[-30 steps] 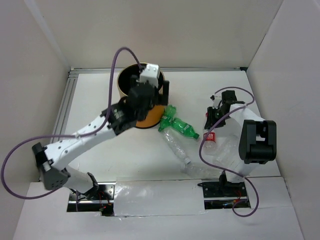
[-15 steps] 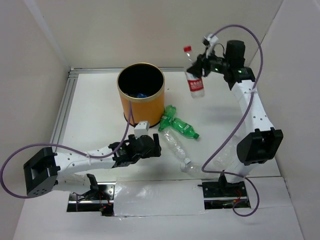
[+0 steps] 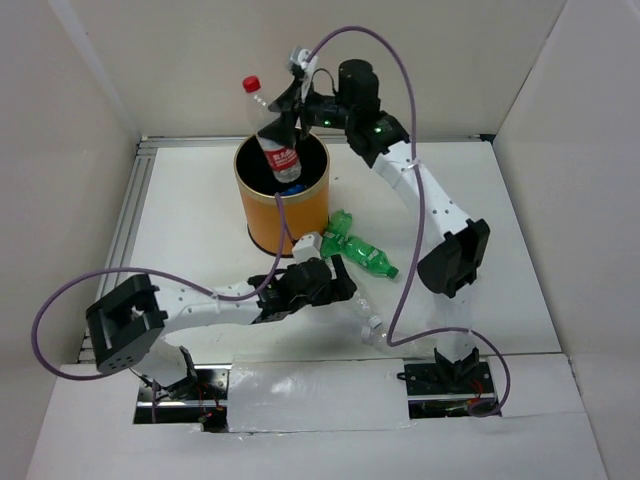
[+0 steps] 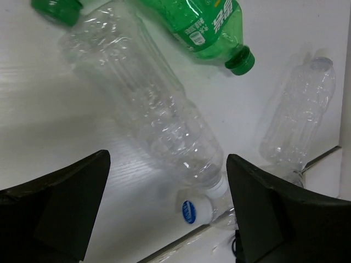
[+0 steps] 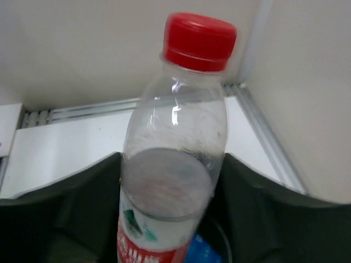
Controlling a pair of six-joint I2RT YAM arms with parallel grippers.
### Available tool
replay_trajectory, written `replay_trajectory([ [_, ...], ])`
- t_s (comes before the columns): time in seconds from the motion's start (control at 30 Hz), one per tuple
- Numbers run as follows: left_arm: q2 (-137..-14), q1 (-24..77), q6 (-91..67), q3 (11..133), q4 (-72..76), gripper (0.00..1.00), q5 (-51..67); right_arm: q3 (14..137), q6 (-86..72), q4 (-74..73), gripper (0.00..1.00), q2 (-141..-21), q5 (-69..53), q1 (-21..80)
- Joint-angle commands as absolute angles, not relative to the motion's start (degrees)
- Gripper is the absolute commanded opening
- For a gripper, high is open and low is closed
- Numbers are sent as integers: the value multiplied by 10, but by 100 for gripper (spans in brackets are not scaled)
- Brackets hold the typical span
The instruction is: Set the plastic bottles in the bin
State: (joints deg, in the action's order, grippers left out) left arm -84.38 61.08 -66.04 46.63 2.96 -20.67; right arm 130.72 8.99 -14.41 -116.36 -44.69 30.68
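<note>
One bin (image 3: pixel 305 205), at the table's (image 3: pixel 200 200) 11 o'clock. Right gripper (image 5: pixel 173 186) over its mouth; red-capped bottle (image 3: pixel 275 145) sits tilted between the jaws, can't tell if gripped or loose. Left gripper (image 4: pixel 167 194) jaws fully apart, holding nothing, above a clear bottle (image 4: pixel 148 109) lying at the bin's 5 o'clock. Green bottle (image 4: pixel 205 24) at the bin's 4 o'clock.

Bright, even light, probably from overhead; soft shadows; faint glare on the clear bottle (image 4: pixel 148 104); wrist views' near edges blurred.

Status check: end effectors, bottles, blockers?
Left end effector open over clear bottle. Right end effector: red-capped bottle between fingers, above bin, grip unclear. Nothing blocking.
</note>
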Motion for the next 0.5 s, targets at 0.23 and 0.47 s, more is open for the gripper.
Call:
replay_trajectory([
  [0.23,-1017,599,-721,645,-69,100,-205,1202,56,-165,100,-1074,-396,224],
  [0.47,-1122,599,-689,722,-192,77,-173,997,76,-207,100,-963,-412,85],
])
